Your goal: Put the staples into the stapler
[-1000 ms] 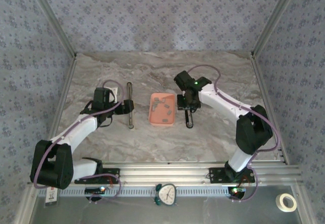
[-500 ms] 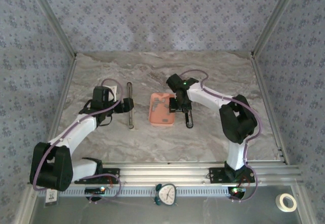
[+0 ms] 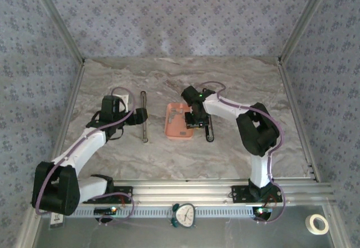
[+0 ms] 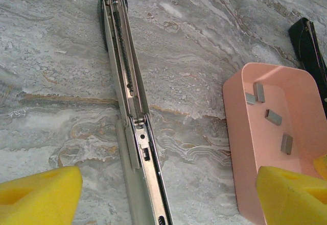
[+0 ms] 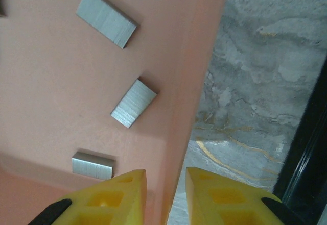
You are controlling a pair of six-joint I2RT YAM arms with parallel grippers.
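Starting from the staples (image 5: 134, 102): short grey strips, flat and apart on the floor of the salmon-pink tray (image 5: 199, 56), none lifted, none in a stapler. About mid-bench (image 3: 225, 79) for that tray in the top view. At its nine o'clock, well apart, the opened stapler (image 3: 144, 118), flat with its long channel bared and no strip visible in it. At its three o'clock, just beside, a black stapler (image 3: 210, 130).

On to the right pincer (image 5: 164, 184): nearly closed, straddling the tray's three-o'clock wall, one finger inside and one outside, with the nearest strips at nine to eleven o'clock of it. Cannot tell whether pinching that wall or merely flanking it. No staple between the fingers.

Then the left pincer (image 4: 167, 184): spread wide, gripping nothing, hovering over the middle of the opened stapler.

Judging by this: the fetching step, barely begun, with loading not started. Seems aimed at steadying or shifting the tray rather than at a strip. Calls next for a fine pinch: moving toward ten o'clock over one strip, setting the fingers across its narrow width, and closing gently. After that, carrying it to nine o'clock and laying it lengthwise in the channel. Likely trouble: thin metal sliding on smooth plastic.
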